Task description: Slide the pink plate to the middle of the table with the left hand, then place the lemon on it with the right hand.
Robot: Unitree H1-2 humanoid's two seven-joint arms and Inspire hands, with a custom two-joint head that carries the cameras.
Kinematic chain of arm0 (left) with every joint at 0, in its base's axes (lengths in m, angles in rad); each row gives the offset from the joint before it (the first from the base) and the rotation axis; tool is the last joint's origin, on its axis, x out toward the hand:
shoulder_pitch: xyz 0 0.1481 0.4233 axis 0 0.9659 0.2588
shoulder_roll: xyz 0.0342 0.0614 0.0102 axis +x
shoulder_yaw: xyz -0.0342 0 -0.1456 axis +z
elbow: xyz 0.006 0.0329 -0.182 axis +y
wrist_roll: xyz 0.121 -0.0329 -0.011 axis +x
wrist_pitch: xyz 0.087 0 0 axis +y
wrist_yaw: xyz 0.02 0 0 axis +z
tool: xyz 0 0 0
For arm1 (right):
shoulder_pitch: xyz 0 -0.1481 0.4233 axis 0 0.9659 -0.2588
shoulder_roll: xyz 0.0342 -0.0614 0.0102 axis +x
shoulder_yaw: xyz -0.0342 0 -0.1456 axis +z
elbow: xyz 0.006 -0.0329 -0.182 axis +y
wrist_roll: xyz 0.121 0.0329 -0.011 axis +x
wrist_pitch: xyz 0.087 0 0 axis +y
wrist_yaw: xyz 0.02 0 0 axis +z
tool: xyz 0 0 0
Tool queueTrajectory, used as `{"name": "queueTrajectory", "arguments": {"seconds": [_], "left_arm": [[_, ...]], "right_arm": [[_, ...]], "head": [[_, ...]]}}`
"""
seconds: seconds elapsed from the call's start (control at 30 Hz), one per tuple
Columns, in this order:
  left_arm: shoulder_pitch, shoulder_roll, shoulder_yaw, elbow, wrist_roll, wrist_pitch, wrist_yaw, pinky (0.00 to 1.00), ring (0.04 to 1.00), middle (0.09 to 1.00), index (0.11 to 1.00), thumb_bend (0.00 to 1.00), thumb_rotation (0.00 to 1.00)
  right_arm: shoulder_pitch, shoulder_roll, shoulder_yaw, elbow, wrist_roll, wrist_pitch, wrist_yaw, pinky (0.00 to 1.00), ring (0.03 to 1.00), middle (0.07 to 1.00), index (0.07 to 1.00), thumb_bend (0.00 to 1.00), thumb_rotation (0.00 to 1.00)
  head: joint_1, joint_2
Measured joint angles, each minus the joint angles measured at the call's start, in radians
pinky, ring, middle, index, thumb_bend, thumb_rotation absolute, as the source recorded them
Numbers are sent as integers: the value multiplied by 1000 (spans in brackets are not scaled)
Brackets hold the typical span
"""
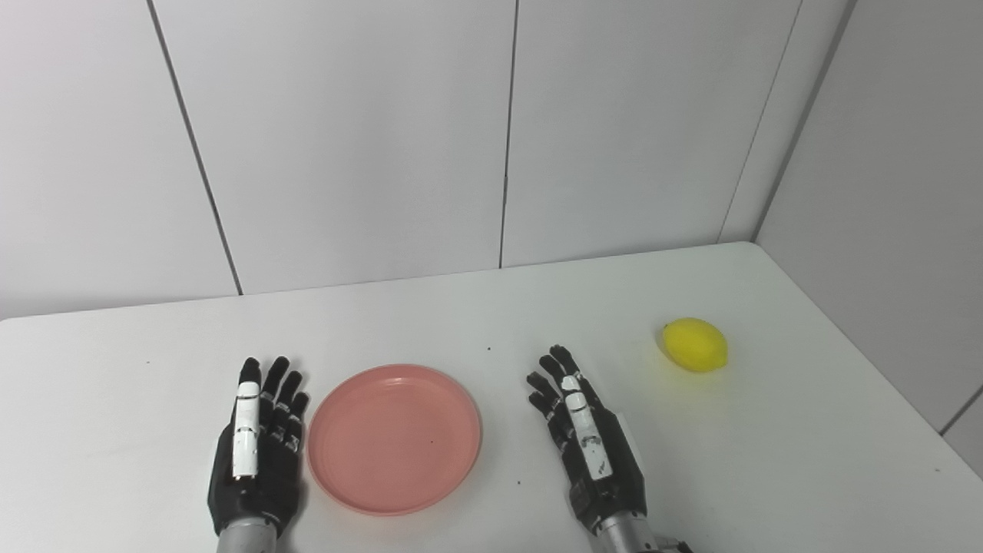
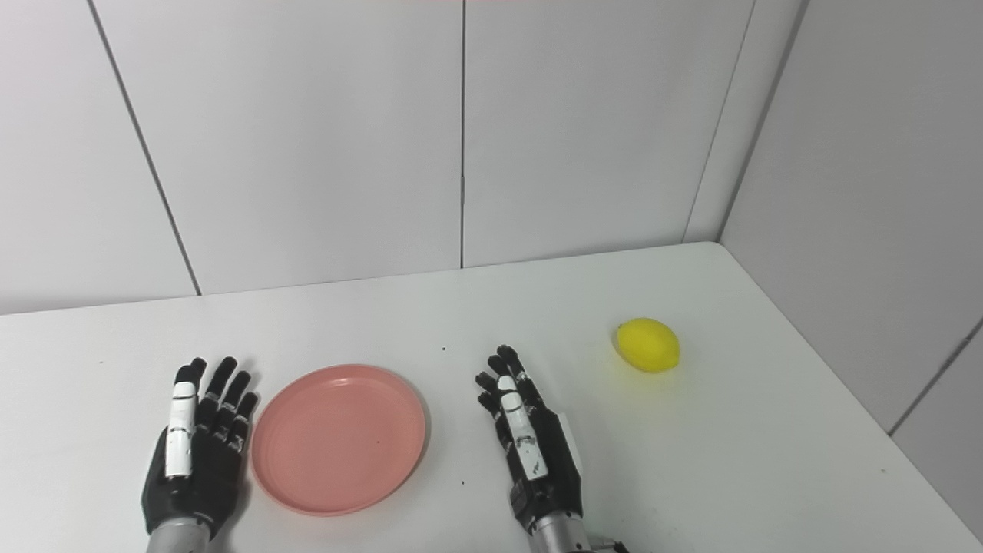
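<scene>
A pink plate (image 1: 395, 438) lies flat on the white table (image 1: 476, 322), near the front and a little left of the middle. My left hand (image 1: 257, 449) rests open just left of the plate's rim, fingers straight and pointing away from me; I cannot tell whether it touches the rim. A yellow lemon (image 1: 695, 345) lies on the table at the right. My right hand (image 1: 587, 442) is open and empty between the plate and the lemon, fingers angled up and left, well short of the lemon. The same scene shows in the right eye view, with the plate (image 2: 338, 438) and the lemon (image 2: 649, 345).
White wall panels (image 1: 345, 138) stand behind the table and another wall (image 1: 891, 192) runs along its right edge. The table's right edge (image 1: 883, 369) lies a little beyond the lemon.
</scene>
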Motion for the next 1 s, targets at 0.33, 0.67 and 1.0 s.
{"name": "queueTrajectory", "arguments": {"seconds": [0.33, 0.67, 1.0], "left_arm": [[-3, 0, 2, 7, 0, -1, -15, 1000, 938, 928, 994, 493, 578], [-10, -1, 4, 23, 0, -7, -19, 1000, 946, 939, 996, 488, 573], [-12, -1, 1, 27, 0, -9, -22, 1000, 953, 945, 1000, 501, 562]], "right_arm": [[2, 13, 4, 5, -248, -73, -139, 821, 828, 841, 821, 702, 824], [0, -45, 16, -42, -472, -70, -214, 753, 804, 837, 812, 788, 874], [-93, -124, 8, -89, -597, 37, -212, 730, 785, 804, 789, 727, 920]], "head": [[-12, -9], [-14, -15], [-14, -21]]}}
